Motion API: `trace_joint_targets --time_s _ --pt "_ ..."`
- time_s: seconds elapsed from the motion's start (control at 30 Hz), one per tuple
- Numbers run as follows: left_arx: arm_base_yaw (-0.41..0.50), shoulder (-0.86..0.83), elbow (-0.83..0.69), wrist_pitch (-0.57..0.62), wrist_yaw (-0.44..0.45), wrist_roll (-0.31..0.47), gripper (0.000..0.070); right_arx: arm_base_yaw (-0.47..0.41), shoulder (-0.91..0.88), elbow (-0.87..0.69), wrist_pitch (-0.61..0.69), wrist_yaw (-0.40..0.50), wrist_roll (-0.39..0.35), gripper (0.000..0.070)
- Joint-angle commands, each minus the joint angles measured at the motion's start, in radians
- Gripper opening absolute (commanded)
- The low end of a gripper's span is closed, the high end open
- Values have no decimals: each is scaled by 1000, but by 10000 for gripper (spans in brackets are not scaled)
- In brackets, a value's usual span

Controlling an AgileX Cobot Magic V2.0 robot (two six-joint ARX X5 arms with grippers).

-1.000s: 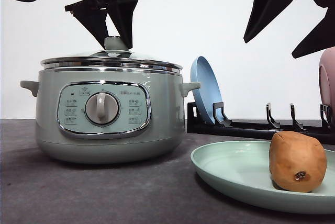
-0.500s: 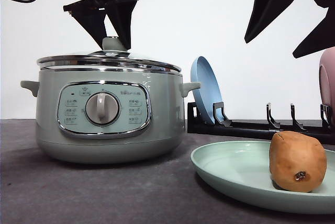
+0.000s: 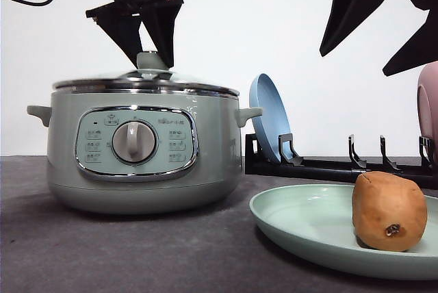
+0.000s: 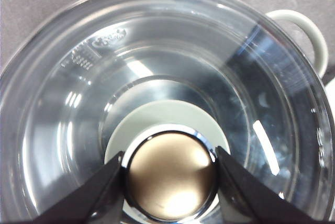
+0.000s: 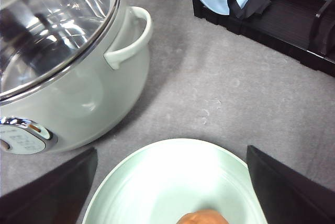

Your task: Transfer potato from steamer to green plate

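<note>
On the right half of the grey counter [image 3: 137, 252], near its front edge, the green plate [image 3: 308, 228] carried the potato [image 3: 389, 211], which rested upright on the plate's right portion with a small dark spot low on its front face. The steamer [image 3: 140, 149] stood on the left half of the counter, well apart from the potato, with its dial facing forward and its glass lid [image 3: 144, 84] seated on the rim. The left gripper [image 3: 147, 57] was positioned above the lid, its two fingers closed against opposite sides of the lid knob [image 4: 170, 174]; in the left wrist view both fingers [image 4: 102, 192] touched the knob's chrome edge. The right gripper [image 3: 380, 40] hung high above the plate with its fingers spread wide and nothing between them; in the right wrist view the plate and the top of the potato [image 5: 201, 217] lay below the open gap. Behind the plate, a black rack [image 3: 335, 166] ran along the back of the counter and held a blue plate [image 3: 268, 118] on edge.
</note>
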Motion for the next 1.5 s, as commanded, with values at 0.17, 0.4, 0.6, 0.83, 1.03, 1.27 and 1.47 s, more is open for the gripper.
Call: trace_joint_targets --time_s 0.17,0.4,0.6,0.83,1.03,1.27,1.47 --pt "-13 30 27 6 2 3 10 5 4 16 6 4 -9 576" --pt "-13 26 28 -4 2 -1 382 5 4 16 6 -3 -9 576" --pt "-13 -6 35 -1 2 -1 557 5 4 16 6 -7 -11 576" --pt "-13 -73 70 -5 2 -3 557 5 4 16 5 -31 -12 576" --pt "-22 -157 84 -43 3 -3 554 5 4 16 1 -62 -12 576" --pt "-43 -257 85 -105 76 -2 549 5 4 16 -5 -120 -13 576" --pt "-58 -321 85 -148 224 -1 541 5 4 16 -32 -201 -13 576"
